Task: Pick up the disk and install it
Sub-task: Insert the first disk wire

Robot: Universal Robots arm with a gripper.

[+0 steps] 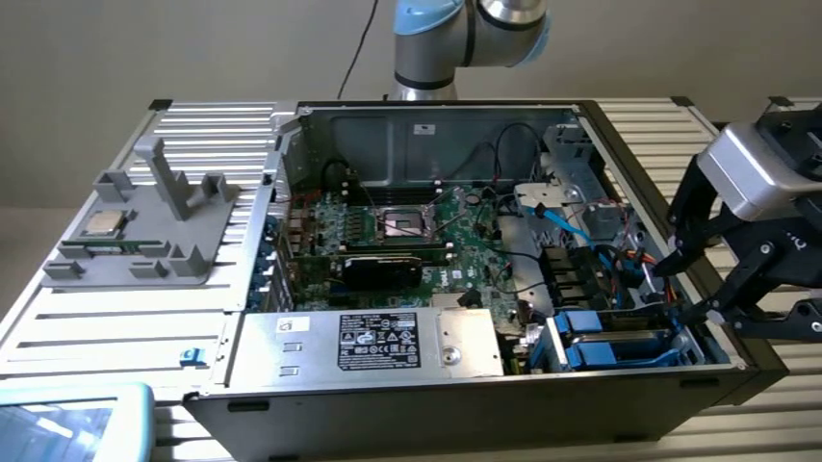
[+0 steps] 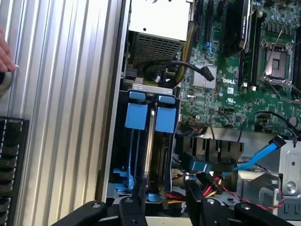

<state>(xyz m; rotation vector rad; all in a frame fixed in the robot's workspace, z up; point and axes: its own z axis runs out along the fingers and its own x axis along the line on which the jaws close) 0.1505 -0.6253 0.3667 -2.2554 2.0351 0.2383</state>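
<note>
The gripper point(image 1: 691, 287) hangs over the corner of an open computer case point(image 1: 449, 409), jaws partly open and empty. Just beneath it the disk point(image 2: 162, 157) stands on edge in the drive cage, flanked by blue plastic rails point(image 2: 165, 118). The disk is a stiff, smooth metal slab, probably dense for its size and intolerant of knocks. It looks best gripped across its flat faces or by the blue tabs, clear of the red and yellow cables point(image 2: 214, 181) beside it.

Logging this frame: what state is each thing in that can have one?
gripper: fingers open, empty, over the drive bay
disk: seated in the drive bay, not held
computer case: side open, lying flat
CPU socket: looks empty
CPU chip: out, lying on the grey stand
</note>
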